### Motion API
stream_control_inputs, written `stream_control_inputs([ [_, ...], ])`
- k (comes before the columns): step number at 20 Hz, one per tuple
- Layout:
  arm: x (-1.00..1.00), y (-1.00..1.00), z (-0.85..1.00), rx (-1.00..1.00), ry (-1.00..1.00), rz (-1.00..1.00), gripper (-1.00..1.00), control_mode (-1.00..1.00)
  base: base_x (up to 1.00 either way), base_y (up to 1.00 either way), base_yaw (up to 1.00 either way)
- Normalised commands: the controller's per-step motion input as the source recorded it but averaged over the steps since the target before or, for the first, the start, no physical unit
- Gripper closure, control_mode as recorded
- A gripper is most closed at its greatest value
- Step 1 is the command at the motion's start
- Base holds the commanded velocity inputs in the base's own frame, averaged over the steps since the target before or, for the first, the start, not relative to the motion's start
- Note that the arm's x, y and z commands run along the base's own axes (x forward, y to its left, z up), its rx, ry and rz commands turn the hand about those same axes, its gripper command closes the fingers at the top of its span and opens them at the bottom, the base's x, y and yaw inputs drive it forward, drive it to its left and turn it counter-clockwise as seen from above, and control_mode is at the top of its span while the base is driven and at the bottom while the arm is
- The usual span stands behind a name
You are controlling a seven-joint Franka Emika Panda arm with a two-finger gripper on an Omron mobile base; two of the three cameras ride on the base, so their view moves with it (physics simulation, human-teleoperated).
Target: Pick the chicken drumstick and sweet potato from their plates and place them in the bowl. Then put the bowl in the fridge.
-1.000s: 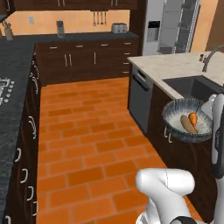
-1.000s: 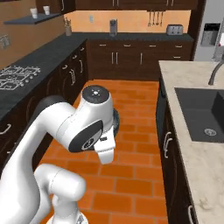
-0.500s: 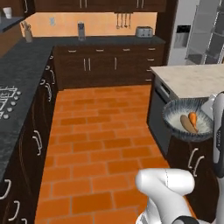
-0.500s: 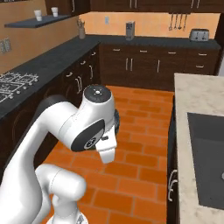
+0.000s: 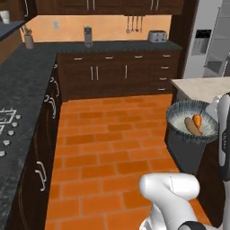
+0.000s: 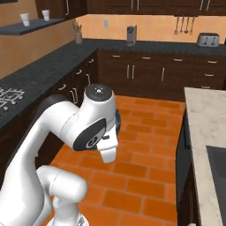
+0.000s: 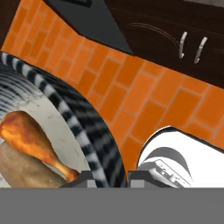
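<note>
My gripper is shut on the rim of the dark striped bowl and holds it above the brick floor. Inside on the pale bottom lie the chicken drumstick, glossy orange-brown with a narrow bone end, and the sweet potato, a dull tan lump. From the left base view the bowl hangs at the right by the island corner, with the orange piece and the tan piece in it. The grey fridge with its black panel stands at the far right. The plates are out of view.
The pale island counter juts in from the right, also seen as the island counter. Dark cabinets and black counters line the back and left, with a stove and a toaster. The brick floor lies open between them.
The whole picture has slid to the right, so the base has moved. The bowl stays in the gripper at the same place beside the arm, its contents unmoved.
</note>
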Motion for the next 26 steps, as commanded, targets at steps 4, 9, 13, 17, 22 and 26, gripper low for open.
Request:
stream_control_inputs([
  [4, 0.0, 0.0, 0.0, 0.0, 0.0, 0.0, 1.0, 1.0, 1.0, 0.14, 0.0],
  [9, 0.0, 0.0, 0.0, 0.0, 0.0, 0.0, 1.0, 1.0, 1.0, 0.07, 0.0],
  [13, 0.0, 0.0, 0.0, 0.0, 0.0, 0.0, 1.0, 1.0, 1.0, 0.18, 0.0],
  [17, 0.0, 0.0, 0.0, 0.0, 0.0, 0.0, 1.0, 1.0, 1.0, 0.02, 0.0],
  [22, 0.0, 0.0, 0.0, 0.0, 0.0, 0.0, 1.0, 1.0, 1.0, 0.12, -0.03],
  [26, 0.0, 0.0, 0.0, 0.0, 0.0, 0.0, 1.0, 1.0, 1.0, 0.41, -0.23],
])
